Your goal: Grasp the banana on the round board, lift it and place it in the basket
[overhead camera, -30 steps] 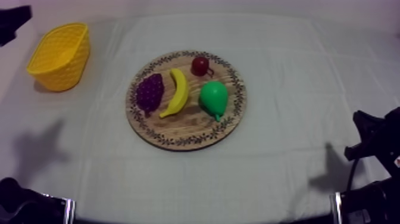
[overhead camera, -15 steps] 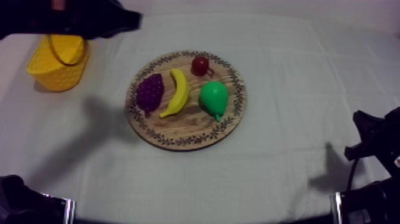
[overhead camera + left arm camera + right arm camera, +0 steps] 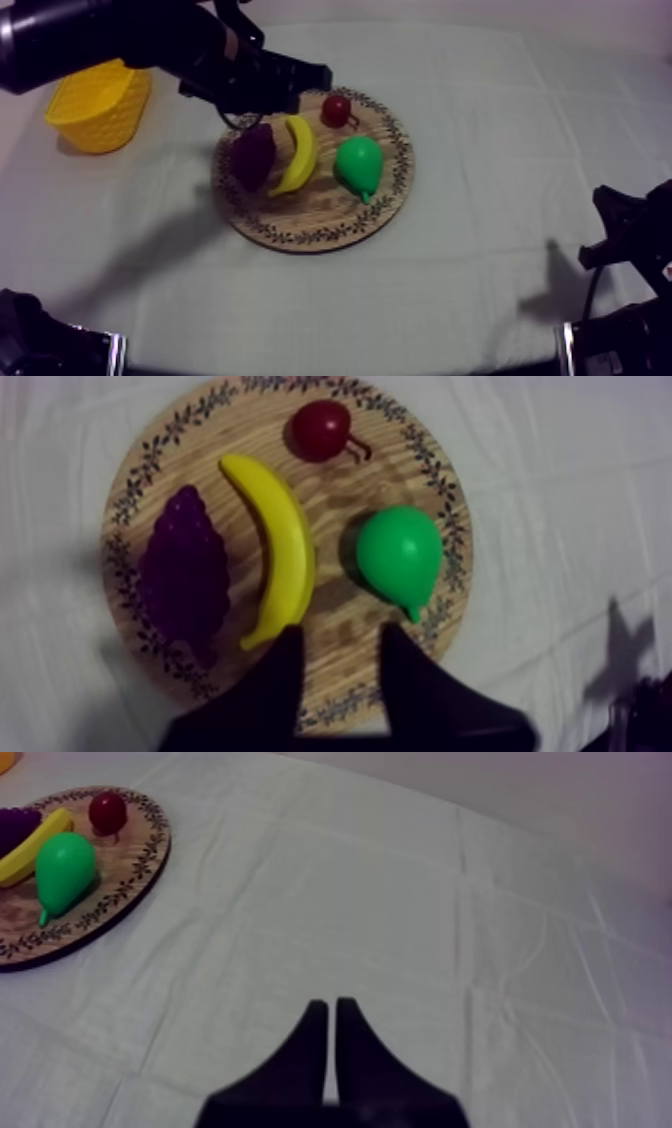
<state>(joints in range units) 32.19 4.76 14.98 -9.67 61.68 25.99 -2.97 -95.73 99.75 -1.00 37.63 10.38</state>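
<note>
The yellow banana point(image 3: 297, 152) lies on the round wooden board point(image 3: 300, 238), between the purple grapes point(image 3: 252, 155) and the green pear point(image 3: 360, 165). A small red fruit point(image 3: 336, 108) sits at the board's far side. My left gripper point(image 3: 305, 76) hangs high over the board's far left part. In the left wrist view the left gripper point(image 3: 340, 661) is open, its fingers apart over the board's rim just past one tip of the banana point(image 3: 280, 556), with nothing between them. My right gripper point(image 3: 330, 1010) is shut, a narrow wedge over bare cloth.
The yellow basket point(image 3: 100, 100) stands at the table's far left, partly behind my left arm. My right arm point(image 3: 630, 240) rests at the lower right edge. Bare cloth spreads to the right of the board and in front of it.
My left arm has swung in from the upper left, past the basket, to above the board. The fruit, the board and the right arm have not moved.
</note>
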